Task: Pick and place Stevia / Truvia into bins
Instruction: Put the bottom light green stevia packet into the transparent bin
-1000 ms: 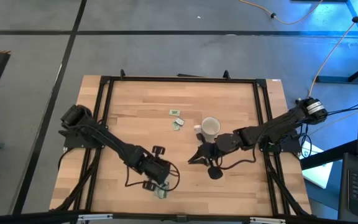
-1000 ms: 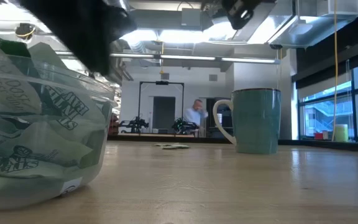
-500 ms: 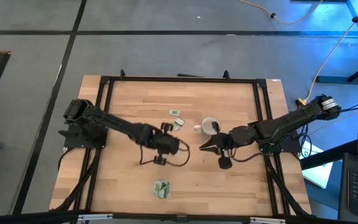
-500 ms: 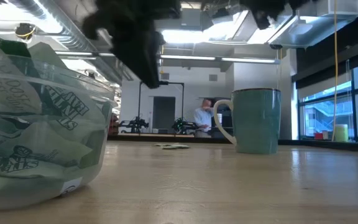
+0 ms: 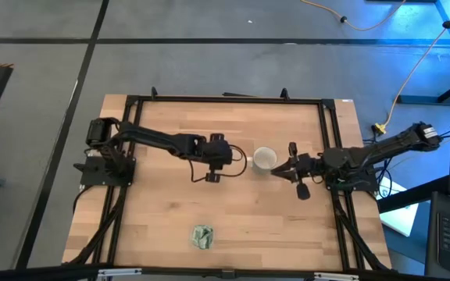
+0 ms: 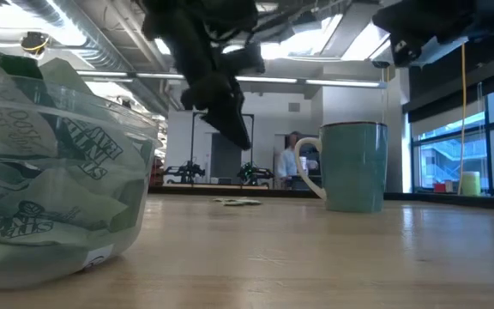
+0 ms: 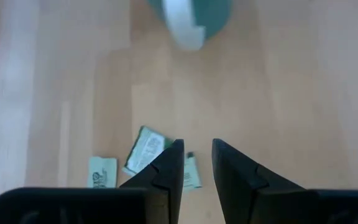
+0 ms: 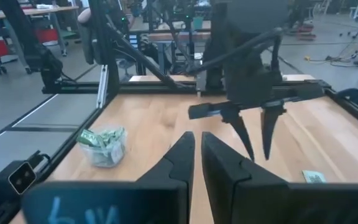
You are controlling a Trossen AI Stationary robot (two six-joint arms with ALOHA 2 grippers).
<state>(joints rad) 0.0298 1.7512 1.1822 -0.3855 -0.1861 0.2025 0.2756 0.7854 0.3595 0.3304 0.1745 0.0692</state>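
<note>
The low view shows the near clear dish [image 6: 54, 163] crammed with sachets [image 6: 41, 206]. Farther off, the left gripper [image 5: 223, 153], fingers slightly spread, hangs over loose sachets [image 7: 146, 149] beside the mug [image 5: 265, 158]; the right gripper [image 5: 281, 168], nearly closed, is empty.
</note>
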